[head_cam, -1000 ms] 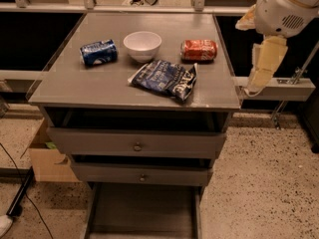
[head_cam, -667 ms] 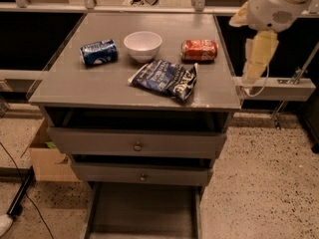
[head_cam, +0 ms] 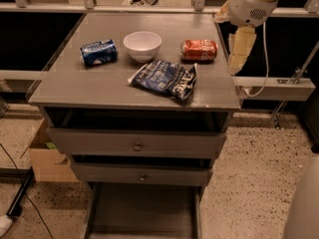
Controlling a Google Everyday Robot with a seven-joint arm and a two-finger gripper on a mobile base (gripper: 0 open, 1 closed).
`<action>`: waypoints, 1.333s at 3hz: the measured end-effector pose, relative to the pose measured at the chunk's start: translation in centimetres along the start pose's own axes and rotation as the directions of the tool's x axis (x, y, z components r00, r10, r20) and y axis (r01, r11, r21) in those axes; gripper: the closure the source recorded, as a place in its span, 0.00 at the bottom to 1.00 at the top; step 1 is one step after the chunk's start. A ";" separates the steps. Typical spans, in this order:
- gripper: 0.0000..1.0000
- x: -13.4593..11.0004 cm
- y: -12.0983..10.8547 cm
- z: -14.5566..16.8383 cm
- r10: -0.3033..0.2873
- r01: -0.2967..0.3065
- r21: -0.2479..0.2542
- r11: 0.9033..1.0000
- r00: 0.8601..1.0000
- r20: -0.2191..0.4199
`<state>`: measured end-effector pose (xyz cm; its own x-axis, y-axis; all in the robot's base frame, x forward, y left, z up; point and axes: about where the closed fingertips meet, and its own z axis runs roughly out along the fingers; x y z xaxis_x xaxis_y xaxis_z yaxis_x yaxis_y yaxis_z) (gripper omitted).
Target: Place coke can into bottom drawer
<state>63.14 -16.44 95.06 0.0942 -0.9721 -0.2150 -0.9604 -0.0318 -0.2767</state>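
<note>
The coke can (head_cam: pixel 199 49) lies on its side on the grey cabinet top (head_cam: pixel 99 88), at the back right, next to the white bowl (head_cam: pixel 142 45). The bottom drawer (head_cam: pixel 144 210) is pulled out under the two knobbed drawers, and its flat floor shows nothing on it. My gripper (head_cam: pixel 240 51) hangs down just off the right edge of the cabinet top, a short way right of the coke can and apart from it. It holds nothing that I can see.
A dark blue can (head_cam: pixel 98 52) lies at the back left. A dark blue chip bag (head_cam: pixel 164 78) lies in front of the bowl and the coke can. A cardboard box (head_cam: pixel 47 158) stands on the floor at the left. A rail (head_cam: pixel 274 86) runs behind the gripper.
The arm and gripper have moved left, closer to the cabinet's right edge and the coke can. The objects on top have not moved.
</note>
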 end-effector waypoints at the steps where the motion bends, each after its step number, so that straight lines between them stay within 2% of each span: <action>1: 0.00 0.0 0.0 0.0 0.000 0.000 0.001 1.000 1.000 0.000; 2: 0.00 0.4 -0.7 1.3 -0.003 0.003 -0.012 1.000 1.000 -0.001; 3: 0.00 3.1 -3.2 5.6 0.009 -0.010 -0.048 0.999 1.000 -0.015; 4: 0.00 3.0 -3.7 6.0 0.008 -0.009 -0.034 0.999 1.000 -0.011</action>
<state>68.51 -17.84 89.80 0.0831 -0.9748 -0.2069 -0.9695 -0.0311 -0.2430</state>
